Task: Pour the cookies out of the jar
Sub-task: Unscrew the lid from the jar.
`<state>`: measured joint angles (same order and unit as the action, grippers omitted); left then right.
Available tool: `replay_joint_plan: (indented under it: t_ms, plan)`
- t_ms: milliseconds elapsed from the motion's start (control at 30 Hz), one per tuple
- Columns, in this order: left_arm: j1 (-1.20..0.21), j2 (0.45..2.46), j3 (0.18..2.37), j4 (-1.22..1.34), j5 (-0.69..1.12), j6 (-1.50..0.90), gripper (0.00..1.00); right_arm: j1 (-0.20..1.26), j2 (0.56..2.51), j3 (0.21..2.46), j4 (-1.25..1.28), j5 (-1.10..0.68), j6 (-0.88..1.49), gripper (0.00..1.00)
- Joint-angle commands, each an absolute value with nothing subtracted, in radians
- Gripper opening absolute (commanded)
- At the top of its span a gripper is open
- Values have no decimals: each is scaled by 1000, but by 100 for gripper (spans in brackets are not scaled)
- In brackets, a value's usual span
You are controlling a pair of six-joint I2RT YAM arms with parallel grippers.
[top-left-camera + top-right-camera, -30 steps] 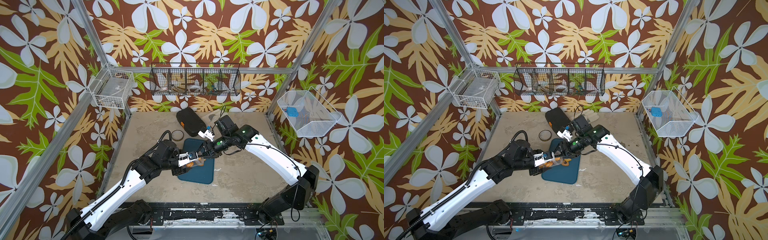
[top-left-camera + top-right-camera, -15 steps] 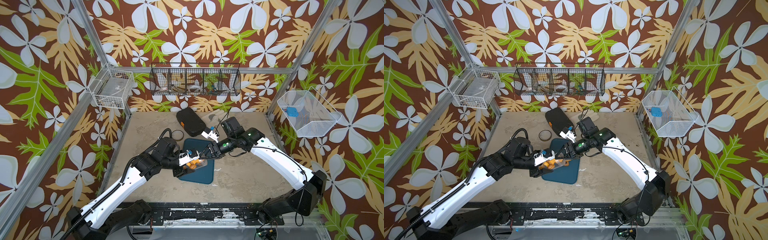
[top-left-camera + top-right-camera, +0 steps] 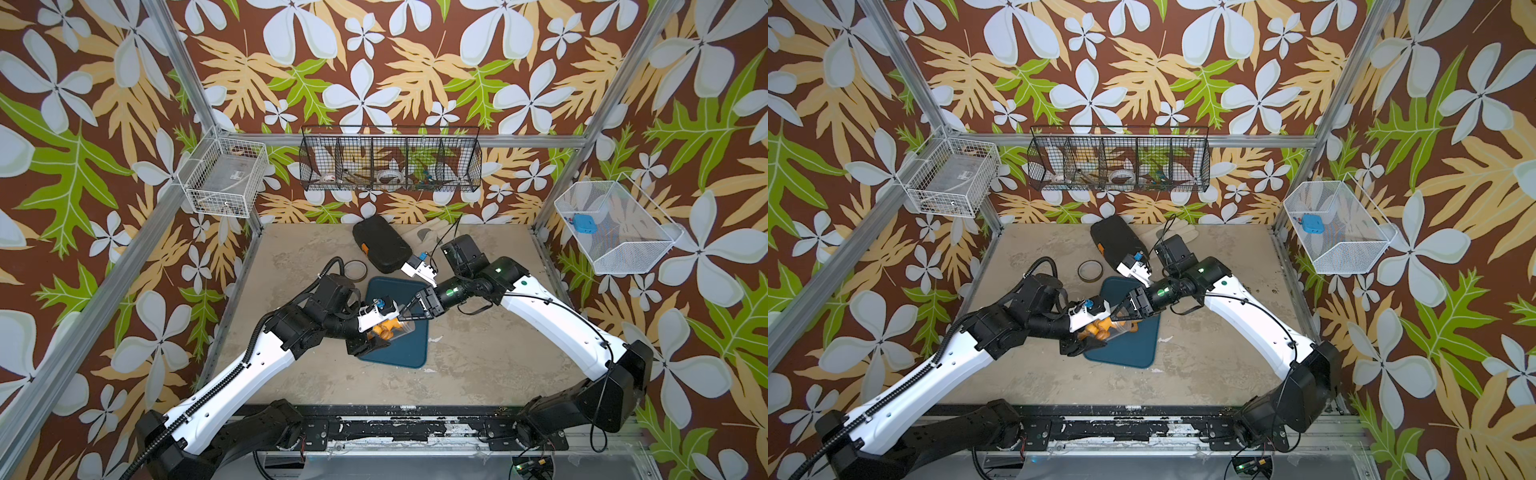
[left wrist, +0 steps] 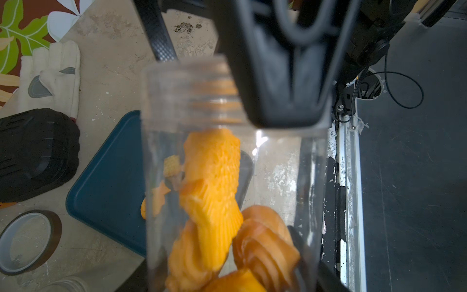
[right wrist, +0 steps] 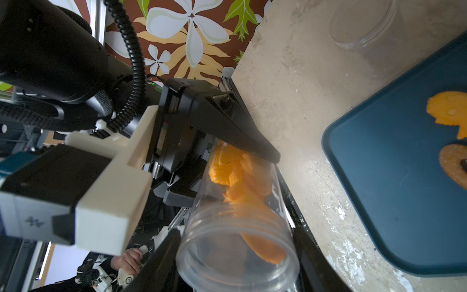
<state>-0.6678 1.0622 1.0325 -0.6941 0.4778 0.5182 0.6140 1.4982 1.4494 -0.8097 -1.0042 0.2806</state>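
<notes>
A clear plastic jar [image 3: 397, 329] [image 3: 1119, 328] hangs tipped on its side over the blue tray [image 3: 411, 353] [image 3: 1142, 351]. My left gripper [image 3: 380, 332] [image 4: 222, 265] is shut on its base end. My right gripper [image 3: 405, 318] [image 5: 237, 252] is shut on the threaded neck, with a finger on each side of the open mouth. Several orange cookies [image 4: 212, 177] [image 5: 240, 182] sit inside the jar, one sliding near the mouth. Two cookies lie on the tray [image 5: 391, 189]: an orange one [image 5: 449, 111] and a brown round one [image 5: 454, 166].
The jar's clear lid [image 5: 364, 22] lies on the table beyond the tray. A tape roll [image 3: 354, 269] and a black case [image 3: 382, 244] lie behind the tray, with a white glove [image 4: 50, 78] near the back wall. Wire baskets hang on the walls.
Both arms have turned a little with the jar between them. Both grips are unchanged.
</notes>
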Motion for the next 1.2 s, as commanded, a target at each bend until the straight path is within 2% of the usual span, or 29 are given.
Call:
replay_joint_plan:
  t_ms: [0,167,300,633,933,1167]
  plan:
    - [-670,1066,1040,-715,554,531,57,614,1480,1451,-713,-930,131,40]
    - [-670,1070,1044,-715,553,533,57,613,1381,1337,-560,-915,6,42]
    - [-670,1075,1045,-713,555,534,57,613,1359,1296,-525,-950,-182,43]
    - [-672,1079,1045,-710,557,528,57,613,1342,1242,-480,-768,-570,45]
    - [-672,1082,1039,-708,557,526,57,621,1250,1102,-282,-635,-749,45]
    - [-671,1085,1037,-709,529,522,57,612,1228,1125,-272,-594,-706,44]
